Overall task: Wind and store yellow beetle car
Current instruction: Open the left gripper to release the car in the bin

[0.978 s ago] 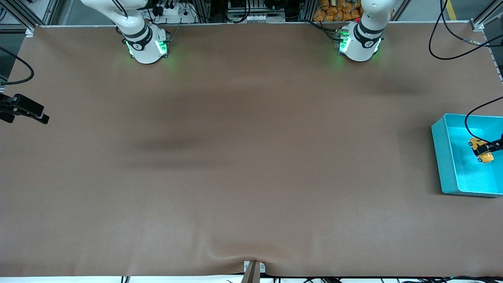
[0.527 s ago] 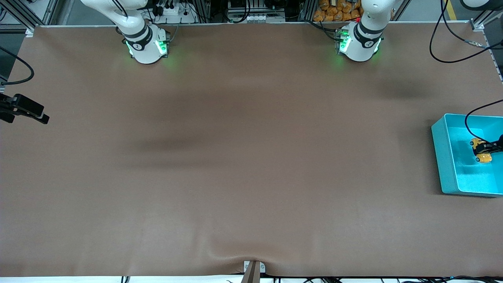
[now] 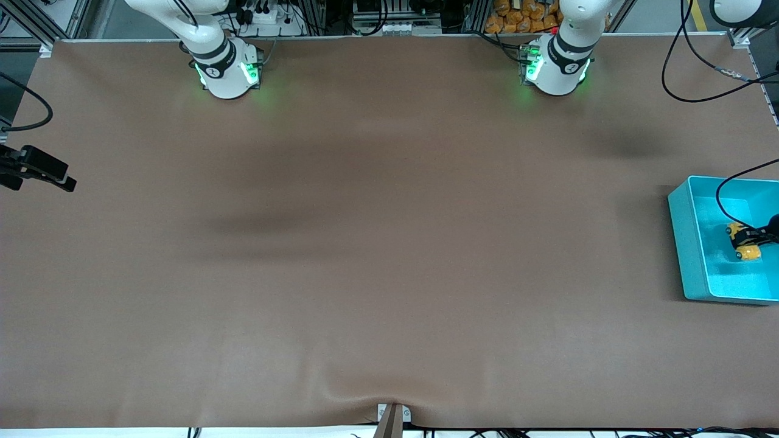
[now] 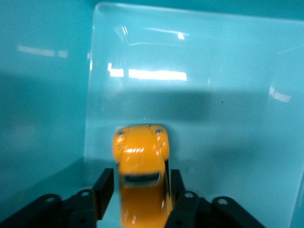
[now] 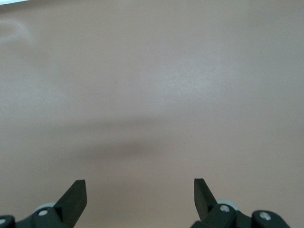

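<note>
The yellow beetle car (image 3: 746, 242) is low inside the turquoise bin (image 3: 683, 243) at the left arm's end of the table. My left gripper (image 3: 756, 234) is opening around the car's sides. In the left wrist view the car (image 4: 141, 156) sits between the two black fingers (image 4: 103, 187), its rounded hood pointing at the bin's floor and wall (image 4: 42, 118). My left gripper (image 4: 137, 179) is down inside the bin. My right gripper (image 3: 64, 180) waits open and empty over the right arm's end of the table. Its view shows only brown cover between the spread fingers (image 5: 140, 187).
The brown table cover (image 3: 377, 243) is bare apart from the bin. A black cable (image 3: 724, 188) loops over the bin's rim toward the left gripper. A small bracket (image 3: 392, 417) sits at the table edge nearest the front camera.
My left gripper has lowered the car deeper into the bin and a little toward the front camera. The right arm has not moved.
</note>
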`<state>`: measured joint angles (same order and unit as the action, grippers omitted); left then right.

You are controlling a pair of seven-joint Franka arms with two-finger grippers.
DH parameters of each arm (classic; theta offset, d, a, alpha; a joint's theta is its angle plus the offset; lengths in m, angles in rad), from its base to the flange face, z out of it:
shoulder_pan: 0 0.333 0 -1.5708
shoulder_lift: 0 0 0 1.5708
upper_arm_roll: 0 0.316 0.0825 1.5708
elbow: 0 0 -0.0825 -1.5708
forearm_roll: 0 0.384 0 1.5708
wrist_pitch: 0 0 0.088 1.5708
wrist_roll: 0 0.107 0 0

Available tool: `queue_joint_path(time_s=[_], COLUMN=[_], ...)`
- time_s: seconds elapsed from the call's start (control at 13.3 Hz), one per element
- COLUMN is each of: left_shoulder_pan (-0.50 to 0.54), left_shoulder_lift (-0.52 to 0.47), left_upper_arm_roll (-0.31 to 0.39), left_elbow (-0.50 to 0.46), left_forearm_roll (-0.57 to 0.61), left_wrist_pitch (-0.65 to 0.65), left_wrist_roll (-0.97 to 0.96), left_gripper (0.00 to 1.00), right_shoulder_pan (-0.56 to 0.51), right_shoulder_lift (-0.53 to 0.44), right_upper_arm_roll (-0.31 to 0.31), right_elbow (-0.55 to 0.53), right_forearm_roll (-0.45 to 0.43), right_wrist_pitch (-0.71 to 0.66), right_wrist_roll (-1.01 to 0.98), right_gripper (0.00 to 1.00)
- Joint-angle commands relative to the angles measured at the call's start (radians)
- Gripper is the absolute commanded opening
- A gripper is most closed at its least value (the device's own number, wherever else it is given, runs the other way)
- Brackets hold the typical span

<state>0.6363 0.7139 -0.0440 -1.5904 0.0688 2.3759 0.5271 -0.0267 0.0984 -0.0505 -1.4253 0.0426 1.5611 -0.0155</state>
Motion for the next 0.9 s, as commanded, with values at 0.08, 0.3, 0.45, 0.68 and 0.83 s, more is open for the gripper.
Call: queue_joint_path(time_s=[0.08, 0.3, 0.45, 0.68, 0.83], left_shoulder_pan=[-0.016, -0.018, -0.018, -0.018, -0.018], left_shoulder_lift=[-0.089, -0.200, -0.273, -0.333, -0.367], left_upper_arm_roll=[-0.013, -0.076, -0.120, -0.226, -0.316], left_elbow=[0.009, 0.010, 0.010, 0.009, 0.009], left_forearm_roll=[0.023, 0.022, 0.022, 0.023, 0.023], left_wrist_pitch=[-0.049, -0.208, -0.288, -0.374, -0.414], left_wrist_roll=[0.001, -0.013, -0.071, -0.233, -0.368], left_gripper=[1.00, 1.00, 1.00, 1.00, 1.00], right_shoulder_pan=[0.007, 0.016, 0.020, 0.028, 0.036], right_shoulder_lift=[-0.013, -0.014, -0.014, -0.016, -0.016], right_upper_arm_roll=[-0.003, -0.003, -0.003, -0.005, -0.018], right_elbow=[-0.012, -0.012, -0.012, -0.012, -0.011], right_forearm_roll=[-0.009, -0.009, -0.010, -0.012, -0.012], right_wrist_pitch=[0.004, 0.000, 0.002, 0.002, 0.002], right_wrist_roll=[-0.003, -0.003, -0.003, -0.003, -0.003], right_gripper=[1.00, 1.00, 1.00, 1.00, 1.00])
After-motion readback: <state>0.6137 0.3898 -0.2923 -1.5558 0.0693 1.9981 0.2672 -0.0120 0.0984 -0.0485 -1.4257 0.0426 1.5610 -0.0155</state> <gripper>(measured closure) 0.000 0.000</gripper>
